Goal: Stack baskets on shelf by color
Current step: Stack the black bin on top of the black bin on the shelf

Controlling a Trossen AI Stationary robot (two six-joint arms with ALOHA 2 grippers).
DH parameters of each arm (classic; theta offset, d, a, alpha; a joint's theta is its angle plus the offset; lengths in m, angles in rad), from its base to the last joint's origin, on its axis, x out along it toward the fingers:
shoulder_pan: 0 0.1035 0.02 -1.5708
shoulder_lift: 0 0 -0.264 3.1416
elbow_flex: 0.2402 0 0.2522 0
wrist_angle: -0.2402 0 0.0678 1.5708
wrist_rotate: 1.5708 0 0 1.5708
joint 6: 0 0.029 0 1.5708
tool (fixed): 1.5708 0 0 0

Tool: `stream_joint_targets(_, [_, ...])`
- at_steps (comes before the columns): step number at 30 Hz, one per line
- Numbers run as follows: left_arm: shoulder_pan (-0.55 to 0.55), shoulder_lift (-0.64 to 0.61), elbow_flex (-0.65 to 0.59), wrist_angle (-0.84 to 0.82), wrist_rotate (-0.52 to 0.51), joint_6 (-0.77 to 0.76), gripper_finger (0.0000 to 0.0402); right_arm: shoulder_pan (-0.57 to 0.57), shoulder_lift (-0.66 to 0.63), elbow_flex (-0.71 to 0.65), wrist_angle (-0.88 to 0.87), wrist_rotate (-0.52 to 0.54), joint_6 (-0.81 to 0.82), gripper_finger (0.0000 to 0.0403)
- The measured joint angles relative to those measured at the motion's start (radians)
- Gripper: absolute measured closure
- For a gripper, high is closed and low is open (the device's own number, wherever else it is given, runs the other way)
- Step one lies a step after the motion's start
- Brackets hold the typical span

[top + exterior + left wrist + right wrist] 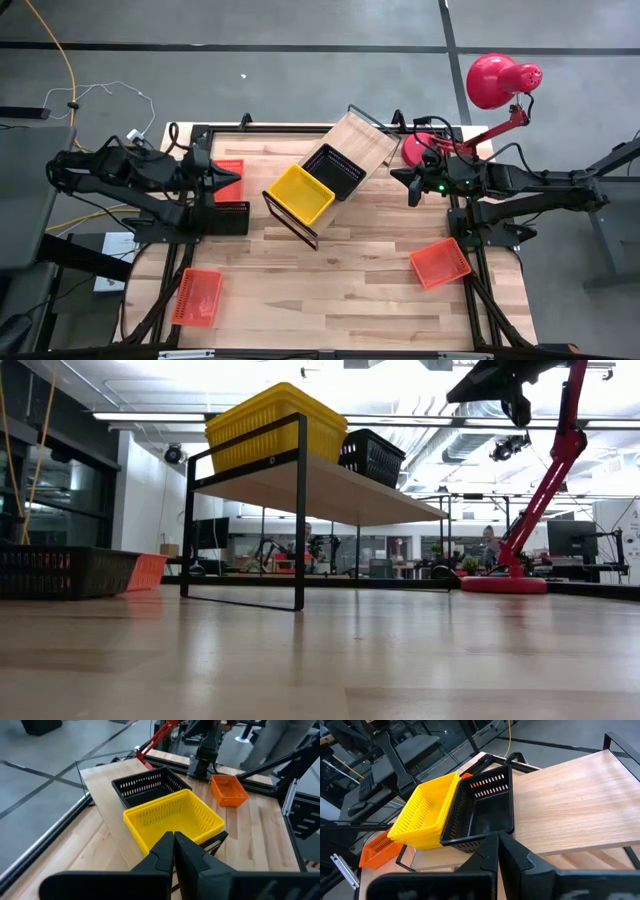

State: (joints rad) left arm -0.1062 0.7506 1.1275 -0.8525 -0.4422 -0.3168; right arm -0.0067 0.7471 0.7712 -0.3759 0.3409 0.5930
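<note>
I see the shelf (pixel 355 140) carrying two nested yellow baskets, the top one empty, touching an empty black basket (pixel 335 170). Three orange baskets and another black basket (pixel 228 217) sit on the table. Both left gripper (pixel 219 183) and right gripper (pixel 403 179) hover with fingers pressed together, holding nothing.

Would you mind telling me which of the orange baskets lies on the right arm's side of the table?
The tilted orange basket near the table's front right corner. The other two orange baskets both lie on the left arm's side.
</note>
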Motion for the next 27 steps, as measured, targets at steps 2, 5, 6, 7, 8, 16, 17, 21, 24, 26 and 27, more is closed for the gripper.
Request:
stream_joint_targets(2, [0.0,0.0,0.0,0.01,-0.004,0.004,0.0401,0.0,0.0,0.0,0.0,-0.007,-0.026,0.0402])
stream_joint_targets(5, [0.0,-0.006,0.0,0.024,-0.005,0.019,0.0401,0.0,0.0,0.0,0.0,-0.018,-0.077,0.0402])
stream_joint_targets(6, [0.0,-0.007,0.0,0.032,-0.005,0.031,0.0401,0.0,0.0,0.0,0.0,-0.018,-0.088,0.0402])
stream_joint_targets(7, [0.0,-0.008,0.0,0.04,-0.005,0.04,0.0401,0.0,0.0,0.0,0.0,-0.018,-0.1,0.0402])
stream_joint_targets(8, [0.0,-0.008,0.0,0.045,-0.006,0.044,0.0401,0.0,0.0,0.0,0.0,-0.018,-0.105,0.0402])
stream_joint_targets(16, [0.0,-0.048,0.0,0.079,-0.013,0.059,0.0401,0.0,0.0,0.0,0.0,-0.01,-0.104,0.0402])
stream_joint_targets(17, [0.0,-0.055,-0.001,0.088,-0.014,0.062,0.0401,0.0,0.0,0.0,0.0,-0.01,-0.104,0.0402])
stream_joint_targets(21, [0.0,-0.111,-0.091,0.232,-0.015,0.102,0.0401,0.0,0.0,0.0,0.0,-0.011,-0.104,0.0402])
stream_joint_targets(24, [0.0,-0.179,-0.239,0.395,0.013,0.108,0.0401,0.0,0.0,0.0,0.0,-0.011,-0.105,0.0402])
stream_joint_targets(26, [0.0,-0.221,-0.329,0.448,0.031,0.086,0.0401,0.0,0.0,0.0,0.0,-0.01,-0.117,0.0402])
stream_joint_targets(27, [0.0,-0.237,-0.363,0.456,0.032,0.064,0.0401,0.0,0.0,0.0,0.0,-0.011,-0.123,0.0402])
